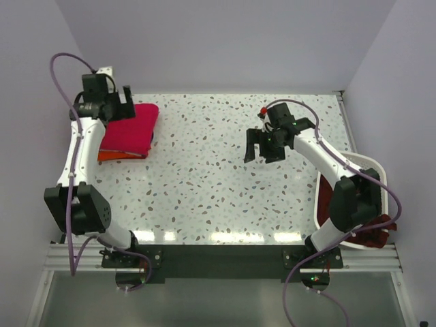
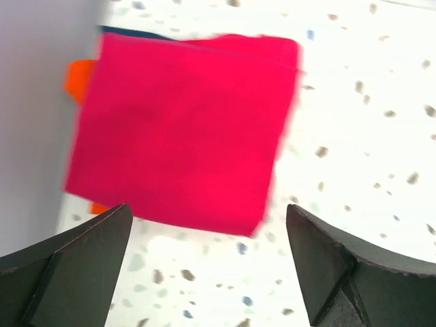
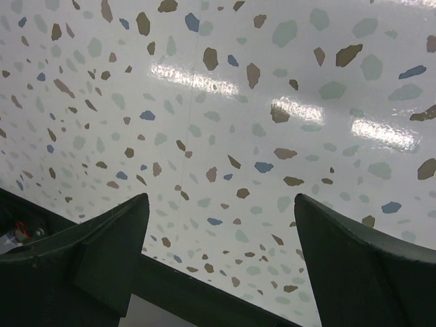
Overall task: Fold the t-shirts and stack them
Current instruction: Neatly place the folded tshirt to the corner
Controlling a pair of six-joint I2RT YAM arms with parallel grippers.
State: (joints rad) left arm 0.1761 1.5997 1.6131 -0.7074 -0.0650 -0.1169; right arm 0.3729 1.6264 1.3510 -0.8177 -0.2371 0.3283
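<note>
A folded crimson-pink t-shirt [image 1: 131, 128] tops a stack at the table's far left, over an orange t-shirt [image 1: 110, 156] that peeks out beneath. In the left wrist view the pink shirt [image 2: 184, 126] lies flat, with orange [image 2: 80, 76] and a navy edge [image 2: 136, 32] showing under it. My left gripper [image 1: 116, 97] hovers open above the stack, with nothing between its fingers. My right gripper [image 1: 262, 146] hangs open over bare table right of centre. Dark maroon t-shirts [image 1: 371, 233] lie in and over the white basket [image 1: 377, 178].
The white laundry basket sits at the table's right edge beside the right arm. A wall [image 2: 34, 122] runs close along the left of the stack. The table's dark front edge [image 3: 204, 293] shows below my right fingers.
</note>
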